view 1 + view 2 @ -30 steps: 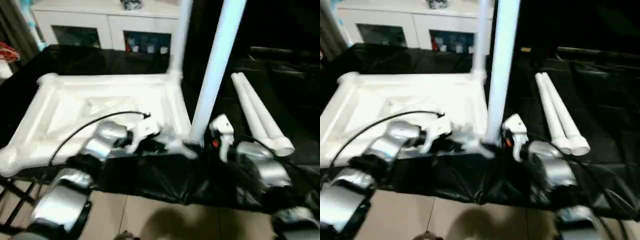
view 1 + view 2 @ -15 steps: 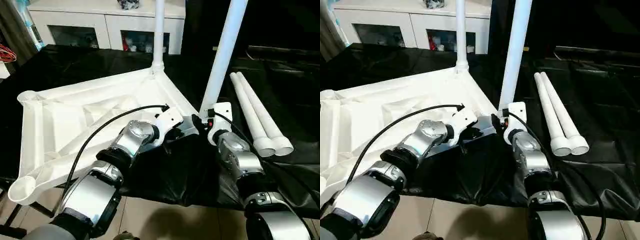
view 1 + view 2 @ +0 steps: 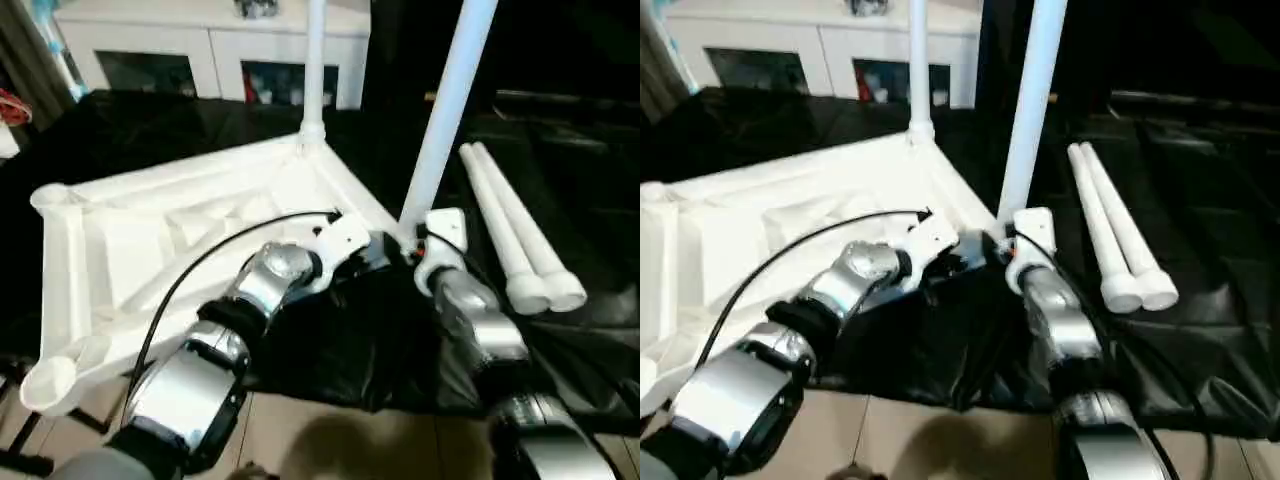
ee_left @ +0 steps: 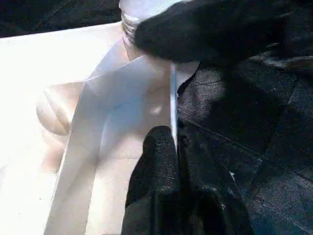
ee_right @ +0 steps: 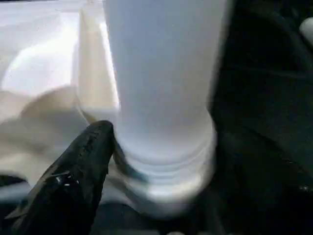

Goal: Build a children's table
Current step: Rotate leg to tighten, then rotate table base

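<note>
Lying upside down on the black-draped worktop (image 3: 560, 340), the white plastic table top (image 3: 150, 230) shows its ribbed underside, turned so that one corner points toward the robot. Two legs already stand upright in corner sockets: the far leg (image 3: 315, 60) at the corner away from the robot, and the near leg (image 3: 445, 110) at the corner closest to the two grippers. An empty round socket (image 3: 48, 382) sits at the near left corner, and another empty socket (image 3: 50, 196) at the far left corner.

The left gripper (image 4: 173, 147) has its black fingers (image 4: 159, 161) pressed together on the thin edge wall of the table top, just beside the base of the near leg; the wrist view shows the white rim running between them.

The right gripper (image 5: 146, 196) sits at the foot of the near leg, where the leg's ringed base meets the socket. One black finger (image 5: 78, 166) lies against the side of that base; the other cannot be made out, but the fingers are about half spread.

Two loose legs (image 3: 510, 230) lie side by side, touching, on the black cloth to the robot's right, wide ends toward the robot. A white glass-doored cabinet (image 3: 210, 50) stands behind the worktop.
</note>
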You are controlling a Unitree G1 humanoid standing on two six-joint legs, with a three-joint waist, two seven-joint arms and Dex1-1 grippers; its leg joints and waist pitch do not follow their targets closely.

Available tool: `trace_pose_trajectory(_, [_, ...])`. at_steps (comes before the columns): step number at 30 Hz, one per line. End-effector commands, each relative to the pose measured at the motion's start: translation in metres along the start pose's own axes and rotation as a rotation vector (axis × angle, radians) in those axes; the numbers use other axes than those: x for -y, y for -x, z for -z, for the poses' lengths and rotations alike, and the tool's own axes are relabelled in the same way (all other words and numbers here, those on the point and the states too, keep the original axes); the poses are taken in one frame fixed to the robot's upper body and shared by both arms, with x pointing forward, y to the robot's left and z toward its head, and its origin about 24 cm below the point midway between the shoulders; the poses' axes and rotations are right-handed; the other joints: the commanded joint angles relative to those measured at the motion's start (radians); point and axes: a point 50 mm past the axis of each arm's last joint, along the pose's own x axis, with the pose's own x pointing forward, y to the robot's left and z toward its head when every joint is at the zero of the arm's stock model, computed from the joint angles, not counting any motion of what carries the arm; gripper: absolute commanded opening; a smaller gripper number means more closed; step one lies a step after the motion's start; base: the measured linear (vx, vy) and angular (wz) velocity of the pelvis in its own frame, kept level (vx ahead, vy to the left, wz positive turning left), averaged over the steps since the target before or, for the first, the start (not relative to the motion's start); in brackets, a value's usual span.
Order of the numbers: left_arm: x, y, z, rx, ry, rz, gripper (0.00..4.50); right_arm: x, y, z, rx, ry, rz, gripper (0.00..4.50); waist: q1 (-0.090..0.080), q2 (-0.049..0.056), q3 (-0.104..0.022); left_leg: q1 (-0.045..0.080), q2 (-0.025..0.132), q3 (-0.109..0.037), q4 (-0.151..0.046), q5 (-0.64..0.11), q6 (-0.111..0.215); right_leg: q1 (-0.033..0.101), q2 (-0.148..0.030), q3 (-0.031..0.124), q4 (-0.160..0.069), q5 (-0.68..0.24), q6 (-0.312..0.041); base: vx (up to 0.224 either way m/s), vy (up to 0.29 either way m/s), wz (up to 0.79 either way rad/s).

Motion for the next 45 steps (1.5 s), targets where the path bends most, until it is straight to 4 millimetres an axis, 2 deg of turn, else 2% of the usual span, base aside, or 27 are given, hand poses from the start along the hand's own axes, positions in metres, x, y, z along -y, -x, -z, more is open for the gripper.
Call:
trace_pose_trajectory(1, [-0.007, 0.002, -0.008, 0.055, -0.016, -0.067, 0.44, 0.009, 0.01, -0.008, 0.04, -0.002, 0.04, 3.93, 0.003, -0.009, -0.069, 0.012, 0.086, -0.046, -0.07, -0.144, 0.075, 0.052, -0.133, 0.08, -0.077, -0.25, -0.127, 0.0, 0.0, 0.0])
trace_pose_trajectory(2, [-0.01, 0.004, -0.01, 0.09, 0.01, -0.092, 0.44, 0.009, 0.019, -0.008, 0.053, 0.007, 0.039, 3.93, 0.005, -0.006, -0.068, 0.013, 0.087, -0.047, -0.071, -0.145, 0.074, 0.05, -0.132, 0.081, -0.076, -0.253, -0.123, 0.0, 0.0, 0.0])
trace_pose_trajectory(3, [-0.012, 0.005, -0.011, 0.106, 0.023, -0.102, 0.44, 0.009, 0.023, -0.008, 0.058, 0.011, 0.038, 3.93, 0.006, -0.01, -0.068, 0.01, 0.087, -0.048, -0.071, -0.145, 0.078, 0.053, -0.131, 0.08, -0.076, -0.254, -0.114, 0.0, 0.0, 0.0])
trace_pose_trajectory(4, [-0.012, 0.005, -0.011, 0.106, 0.023, -0.102, 0.55, 0.009, 0.023, -0.008, 0.058, 0.011, 0.038, 3.93, 0.004, -0.008, -0.072, 0.011, 0.088, -0.05, -0.072, -0.145, 0.076, 0.051, -0.133, 0.078, -0.074, -0.251, -0.122, 0.0, 0.0, 0.0])
trace_pose_trajectory(5, [-0.016, 0.008, -0.014, 0.133, 0.031, -0.119, 0.62, 0.008, 0.027, -0.008, 0.062, 0.019, 0.032, 3.93, 0.003, -0.004, -0.07, 0.007, 0.086, -0.051, -0.071, -0.145, 0.074, 0.054, -0.133, 0.078, -0.074, -0.253, -0.123, 0.0, 0.0, 0.0])
trace_pose_trajectory(6, [-0.019, 0.011, -0.016, 0.153, 0.028, -0.132, 0.77, 0.005, 0.03, -0.008, 0.06, 0.025, 0.018, 3.93, 0.002, 0.001, -0.068, 0.009, 0.085, -0.05, -0.071, -0.161, 0.069, 0.051, -0.133, 0.077, -0.079, -0.269, -0.124, 0.0, 0.0, 0.0])
trace_pose_trajectory(9, [-0.026, 0.018, -0.018, 0.171, 0.013, -0.166, 0.97, 0.001, 0.031, -0.007, 0.05, 0.028, -0.009, 3.93, -0.002, -0.001, -0.066, 0.01, 0.084, -0.05, -0.073, -0.187, 0.062, 0.05, -0.131, 0.077, -0.085, -0.309, -0.113, 0.0, 0.0, 0.0])
trace_pose_trajectory(10, [-0.045, 0.036, -0.022, 0.201, -0.008, -0.257, 0.97, -0.009, 0.034, -0.004, 0.012, 0.044, -0.078, 3.93, -0.006, 0.002, -0.064, 0.011, 0.084, -0.051, -0.074, -0.195, 0.057, 0.049, -0.128, 0.076, -0.085, -0.319, -0.112, 0.0, 0.0, 0.0])
trace_pose_trajectory(12, [-0.058, 0.051, -0.024, 0.208, -0.019, -0.319, 0.97, -0.014, 0.036, -0.001, -0.012, 0.052, -0.108, 3.93, -0.008, 0.005, -0.067, 0.008, 0.091, -0.056, -0.077, -0.186, 0.052, 0.051, -0.13, 0.077, -0.075, -0.286, -0.119, 0.0, 0.0, 0.0])
trace_pose_trajectory(14, [-0.079, 0.078, -0.023, 0.194, -0.033, -0.427, 0.97, -0.023, 0.039, 0.004, -0.067, 0.06, -0.159, 3.93, -0.014, 0.01, -0.066, 0.011, 0.093, -0.055, -0.078, -0.194, 0.042, 0.046, -0.127, 0.079, -0.071, -0.259, -0.132, 0.0, 0.0, 0.0])
trace_pose_trajectory(15, [-0.087, 0.09, -0.02, 0.167, -0.037, -0.477, 0.97, -0.025, 0.041, 0.006, -0.084, 0.058, -0.176, 3.93, -0.015, 0.011, -0.066, 0.013, 0.093, -0.053, -0.077, -0.194, 0.035, 0.045, -0.126, 0.08, -0.069, -0.245, -0.139, 0.0, 0.0, 0.0])
trace_pose_trajectory(16, [-0.093, 0.101, -0.016, 0.136, -0.05, -0.526, 0.97, -0.027, 0.041, 0.008, -0.1, 0.053, -0.194, 3.93, -0.017, 0.006, -0.065, 0.013, 0.091, -0.053, -0.078, -0.189, 0.03, 0.044, -0.124, 0.08, -0.066, -0.234, -0.141, 0.0, 0.0, 0.0])
trace_pose_trajectory(18, [-0.099, 0.112, -0.011, 0.105, -0.061, -0.571, 0.72, -0.029, 0.041, 0.009, -0.11, 0.054, -0.208, 3.93, -0.016, 0.013, -0.064, 0.013, 0.093, -0.053, -0.077, -0.185, 0.021, 0.043, -0.127, 0.082, -0.065, -0.236, -0.139, 0.0, 0.0, 0.0])
trace_pose_trajectory(19, [-0.105, 0.13, -0.001, 0.045, -0.059, -0.63, 0.64, -0.033, 0.04, 0.011, -0.128, 0.046, -0.226, 3.74, -0.018, 0.01, -0.062, 0.012, 0.091, -0.052, -0.077, -0.184, 0.021, 0.043, -0.126, 0.082, -0.067, -0.239, -0.137, 0.0, 0.0, 0.0])
trace_pose_trajectory(20, [-0.108, 0.143, 0.007, -0.002, -0.059, -0.67, 0.64, -0.036, 0.04, 0.012, -0.141, 0.041, -0.24, 3.63, -0.018, 0.014, -0.064, 0.011, 0.094, -0.053, -0.078, -0.168, 0.017, 0.043, -0.126, 0.084, -0.061, -0.22, -0.139, 0.0, 0.0, 0.0])
trace_pose_trajectory(21, [-0.108, 0.144, 0.008, -0.004, -0.059, -0.672, 0.64, -0.036, 0.04, 0.012, -0.142, 0.04, -0.241, 3.63, -0.017, 0.006, -0.064, 0.011, 0.094, -0.054, -0.078, -0.164, 0.015, 0.043, -0.128, 0.085, -0.057, -0.223, -0.14, 0.0, 0.0, 0.0])
trace_pose_trajectory(22, [-0.111, 0.172, 0.031, -0.143, -0.051, -0.76, 0.53, -0.042, 0.036, 0.015, -0.171, 0.044, -0.275, 3.55, -0.018, 0.0, -0.064, 0.011, 0.095, -0.054, -0.079, -0.163, 0.01, 0.043, -0.131, 0.085, -0.055, -0.233, -0.139, 0.0, 0.0, 0.0])
trace_pose_trajectory(23, [-0.111, 0.173, 0.032, -0.149, -0.05, -0.763, 0.38, -0.043, 0.036, 0.015, -0.173, 0.045, -0.276, 3.53, -0.021, 0.003, -0.063, 0.007, 0.093, -0.054, -0.08, -0.157, 0.01, 0.045, -0.128, 0.086, -0.052, -0.234, -0.138, 0.0, 0.0, 0.0])
trace_pose_trajectory(24, [-0.112, 0.176, 0.034, -0.163, -0.049, -0.773, 0.26, -0.043, 0.036, 0.015, -0.175, 0.045, -0.279, 3.37, -0.02, 0.009, -0.062, 0.015, 0.091, -0.051, -0.077, -0.163, 0.009, 0.035, -0.125, 0.086, -0.062, -0.254, -0.125, 0.0, 0.0, 0.0])
trace_pose_trajectory(26, [-0.111, 0.197, 0.053, -0.29, -0.025, -0.856, 0.22, -0.046, 0.031, 0.015, -0.194, 0.048, -0.285, 3.25, -0.018, 0.004, -0.066, 0.016, 0.095, -0.052, -0.077, -0.153, -0.001, 0.038, -0.125, 0.087, -0.053, -0.219, -0.137, 0.0, 0.0, 0.0])
trace_pose_trajectory(27, [-0.111, 0.203, 0.06, -0.321, -0.001, -0.887, 0.18, -0.045, 0.028, 0.014, -0.199, 0.048, -0.276, 3.16, -0.019, 0.009, -0.064, 0.012, 0.092, -0.053, -0.077, -0.141, 0.002, 0.037, -0.122, 0.087, -0.051, -0.199, -0.145, 0.0, 0.0, 0.0])
trace_pose_trajectory(31, [-0.107, 0.218, 0.079, -0.439, 0.033, -0.952, 0.0, -0.043, 0.02, 0.012, -0.224, 0.035, -0.236, 2.8, -0.01, 0.011, -0.064, 0.016, 0.091, -0.052, -0.076, -0.154, -0.009, 0.034, -0.123, 0.088, -0.052, -0.194, -0.142, 0.0, 0.0, 0.0])
trace_pose_trajectory(35, [-0.103, 0.219, 0.089, -0.48, 0.056, -0.939, 0.0, -0.045, 0.017, 0.012, -0.232, 0.026, -0.228, 2.58, -0.001, 0.011, -0.067, 0.017, 0.09, -0.052, -0.075, -0.155, -0.016, 0.034, -0.126, 0.088, -0.053, -0.185, -0.134, 0.0, 0.0, 0.0])
trace_pose_trajectory(36, [-0.1, 0.216, 0.097, -0.507, 0.075, -0.9, 0.0, -0.047, 0.015, 0.012, -0.232, 0.024, -0.236, 2.48, 0.002, 0.016, -0.068, 0.016, 0.089, -0.053, -0.075, -0.151, -0.016, 0.034, -0.125, 0.088, -0.051, -0.174, -0.134, 0.0, 0.0, 0.0])
trace_pose_trajectory(37, [-0.096, 0.21, 0.102, -0.515, 0.091, -0.845, 0.0, -0.048, 0.013, 0.012, -0.233, 0.018, -0.241, 2.37, 0.0, 0.013, -0.068, 0.015, 0.088, -0.053, -0.075, -0.156, -0.016, 0.035, -0.124, 0.087, -0.053, -0.172, -0.134, 0.0, 0.0, 0.0])
trace_pose_trajectory(40, [-0.085, 0.198, 0.113, -0.545, 0.122, -0.698, 0.0, -0.051, 0.008, 0.014, -0.247, 0.01, -0.252, 2.21, 0.0, 0.013, -0.069, 0.016, 0.087, -0.054, -0.076, -0.163, -0.021, 0.036, -0.127, 0.087, -0.053, -0.183, -0.135, 0.0, 0.0, 0.0])
trace_pose_trajectory(45, [-0.078, 0.196, 0.118, -0.587, 0.138, -0.585, 0.0, -0.053, 0.002, 0.016, -0.265, 0.014, -0.259, 1.8, -0.001, 0.015, -0.07, 0.016, 0.089, -0.053, -0.075, -0.155, -0.025, 0.036, -0.127, 0.088, -0.049, -0.155, -0.149, 0.0, 0.0, 0.0])
